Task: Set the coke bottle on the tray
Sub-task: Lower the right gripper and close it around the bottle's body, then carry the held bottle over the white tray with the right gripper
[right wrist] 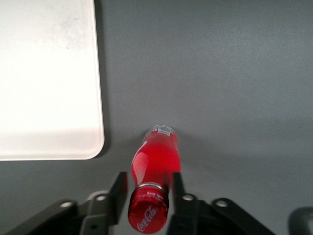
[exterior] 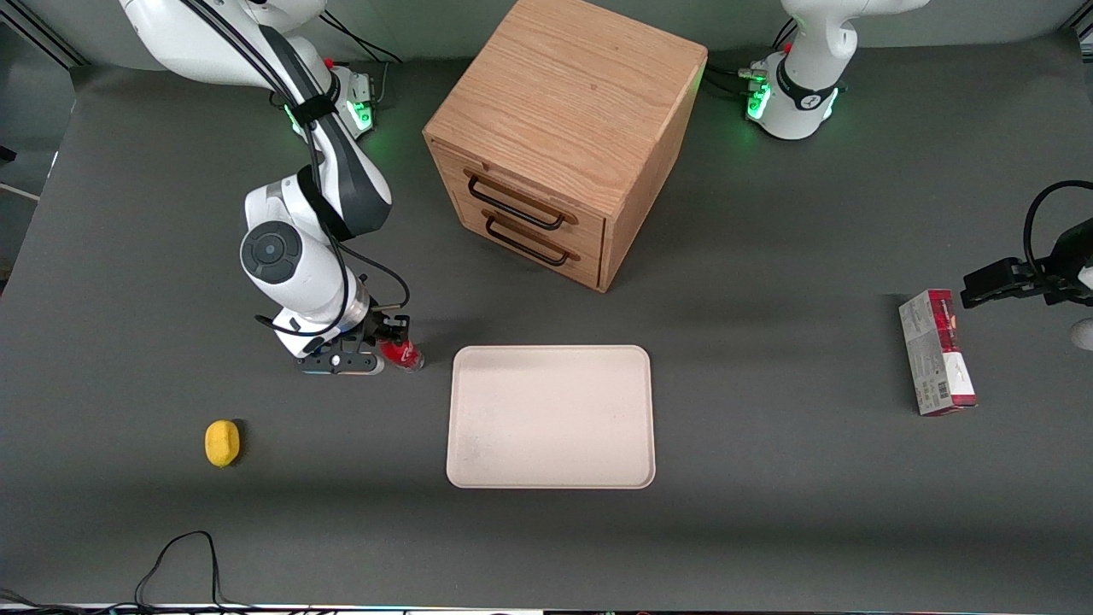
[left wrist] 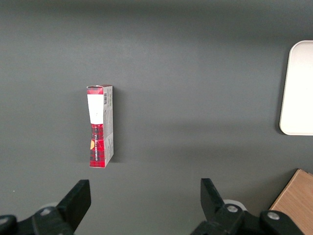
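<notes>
The coke bottle (exterior: pixel 403 353), small and red with a red cap, stands on the dark table beside the tray, toward the working arm's end. In the right wrist view the bottle (right wrist: pixel 157 156) shows from above, its cap closest to the camera. My right gripper (exterior: pixel 394 338) is directly over it, and in the wrist view the gripper (right wrist: pixel 148 184) has its two dark fingers (right wrist: pixel 119 188) open on either side of the bottle's neck. The cream-white tray (exterior: pixel 551 416) lies flat and bare in the middle of the table; its rounded corner (right wrist: pixel 73 142) shows in the wrist view.
A wooden drawer cabinet (exterior: pixel 564 128) stands farther from the front camera than the tray. A yellow lemon (exterior: pixel 222 443) lies nearer the front camera than the gripper. A red-and-grey carton (exterior: pixel 937 352) lies toward the parked arm's end and also shows in the left wrist view (left wrist: pixel 100 126).
</notes>
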`<action>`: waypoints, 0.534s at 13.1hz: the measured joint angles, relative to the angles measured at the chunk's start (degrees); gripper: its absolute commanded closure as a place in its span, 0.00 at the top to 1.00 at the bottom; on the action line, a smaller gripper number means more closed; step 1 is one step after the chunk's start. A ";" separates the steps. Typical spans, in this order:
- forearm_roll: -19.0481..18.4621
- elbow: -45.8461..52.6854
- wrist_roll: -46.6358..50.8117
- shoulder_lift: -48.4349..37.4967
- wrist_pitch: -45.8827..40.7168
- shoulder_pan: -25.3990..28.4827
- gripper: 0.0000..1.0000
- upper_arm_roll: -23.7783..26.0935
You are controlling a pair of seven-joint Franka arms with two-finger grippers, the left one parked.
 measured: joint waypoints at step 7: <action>0.01 1.42 0.00 -0.04 -1.85 -0.04 0.00 -0.36</action>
